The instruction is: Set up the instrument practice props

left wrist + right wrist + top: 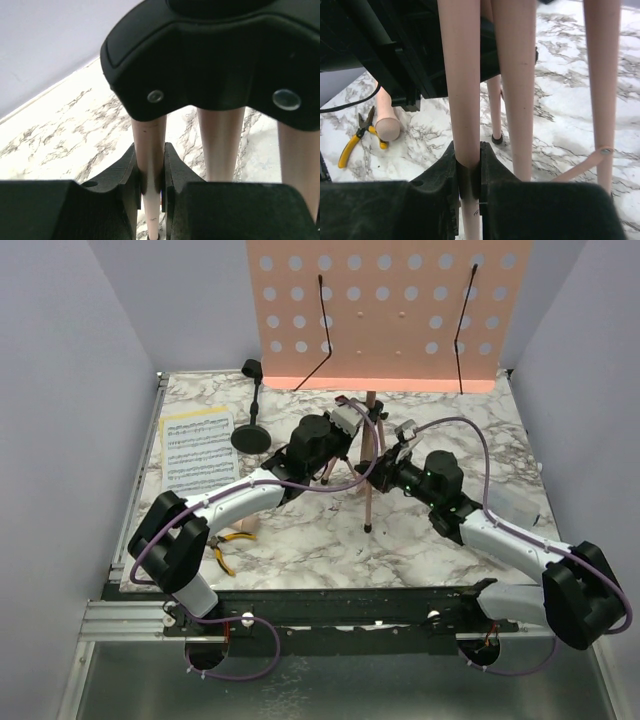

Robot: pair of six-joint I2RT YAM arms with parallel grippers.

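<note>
The pink perforated music-stand desk point(385, 310) stands upright at the back on its pink tripod pole point(369, 455). My left gripper point(345, 430) is shut on one pink tripod leg point(149, 150). My right gripper point(385, 465) is shut on another pink leg point(464, 100). The sheet-music pages point(197, 448) lie flat at the left. The small black mic stand point(252, 420) stands just to the right of them. The beige toy microphone point(387, 117) lies on the table, mostly hidden under my left arm in the top view.
Yellow-handled pliers point(228, 548) lie near the front left and also show in the right wrist view point(356, 140). A clear plastic box point(520, 506) sits at the right by my right arm. The marble table point(330, 550) is walled on three sides.
</note>
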